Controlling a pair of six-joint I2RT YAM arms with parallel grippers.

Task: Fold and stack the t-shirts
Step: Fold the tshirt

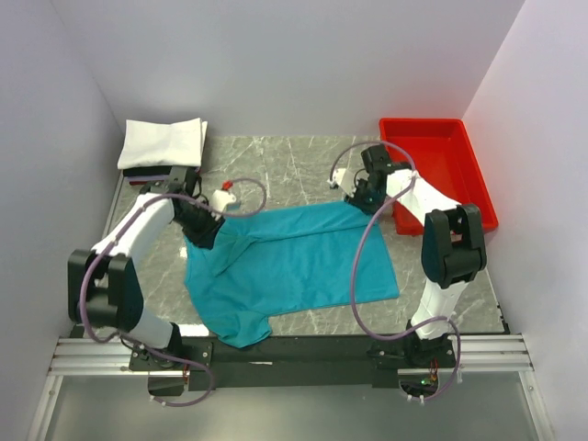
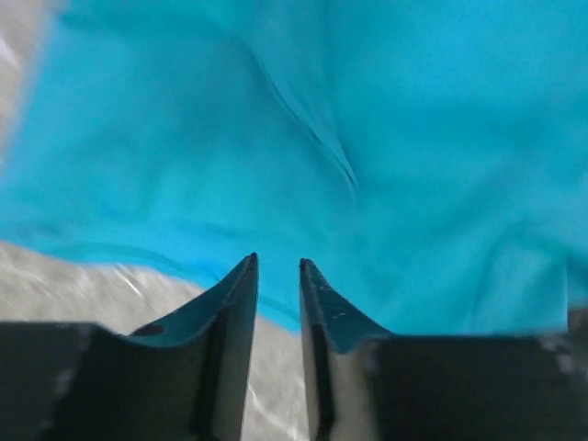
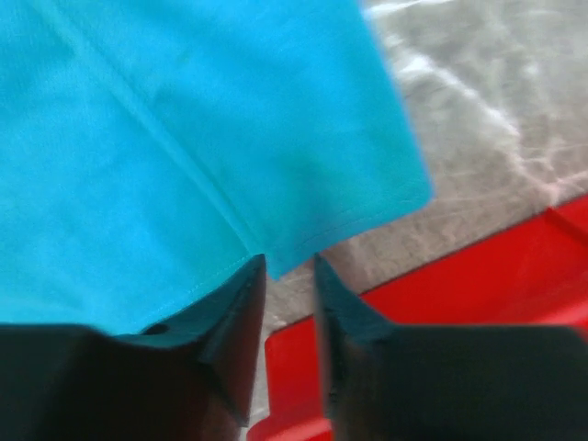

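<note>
Open table at the far middle, between white shirt and tray: room to pass there. Far left corner taken by the folded white shirt, close against the left wall. Far right taken by the tray, tight to the right wall, with the right gripper just beside its near-left rim. Little room that way, though hard to judge from the blurred wrist view. Centre covered by the teal shirt, low and passable above. Cables looping over its right half and by the left gripper. Narrow bare strips either side.
</note>
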